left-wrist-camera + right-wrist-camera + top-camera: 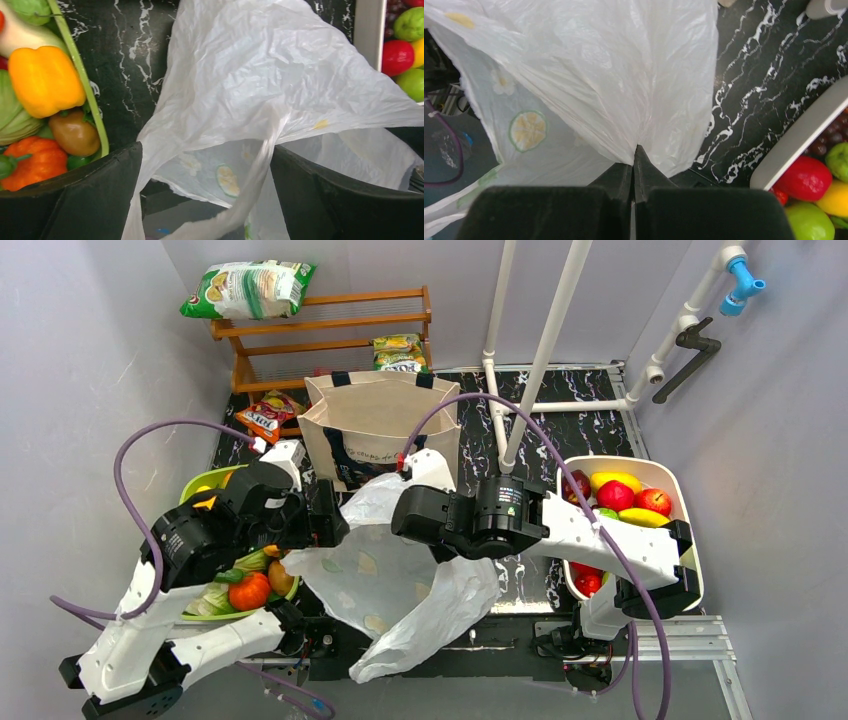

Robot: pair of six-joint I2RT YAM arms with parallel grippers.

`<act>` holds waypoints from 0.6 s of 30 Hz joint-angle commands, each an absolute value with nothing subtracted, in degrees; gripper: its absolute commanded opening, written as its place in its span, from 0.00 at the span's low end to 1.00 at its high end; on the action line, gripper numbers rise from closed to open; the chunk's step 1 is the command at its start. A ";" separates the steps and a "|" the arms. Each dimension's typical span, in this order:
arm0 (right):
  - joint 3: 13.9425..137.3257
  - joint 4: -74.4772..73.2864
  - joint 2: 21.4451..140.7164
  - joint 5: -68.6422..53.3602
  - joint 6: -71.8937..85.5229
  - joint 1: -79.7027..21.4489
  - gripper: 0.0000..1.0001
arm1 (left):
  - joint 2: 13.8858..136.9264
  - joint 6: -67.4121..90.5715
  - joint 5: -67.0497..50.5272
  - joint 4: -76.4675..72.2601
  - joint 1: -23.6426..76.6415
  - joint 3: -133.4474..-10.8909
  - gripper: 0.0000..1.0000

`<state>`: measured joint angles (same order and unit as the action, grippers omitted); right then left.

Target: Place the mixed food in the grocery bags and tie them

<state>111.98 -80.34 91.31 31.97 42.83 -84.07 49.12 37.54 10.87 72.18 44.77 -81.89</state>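
The white plastic grocery bag (400, 580) hangs spread open between both arms, printed with lemon slices. My right gripper (635, 150) is shut on a pinch of its film (599, 65). My left gripper (205, 150) stands open, and a twisted handle strip (260, 170) of the bag (250, 75) passes loosely between the jaws. The beige canvas tote (375, 420) stands upright behind the bag. Mixed food fills two trays: peppers and tomatoes (45, 80) on the left, apples and lemons (615, 495) on the right.
The green tray (200, 485) sits under my left arm and the white tray (670, 475) under my right. A wooden rack (330, 320) at the back holds snack packets (250, 288), and a red packet (268, 417) lies near it. White pipes (540, 350) rise beside the tote.
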 commanded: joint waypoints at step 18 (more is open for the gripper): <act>108.42 -91.18 86.53 36.74 50.36 -75.61 0.01 | 51.92 37.37 29.76 85.22 44.89 -89.46 0.98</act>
<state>109.60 -88.68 88.90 34.57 48.66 -76.40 52.12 36.58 24.64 81.95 44.77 -91.24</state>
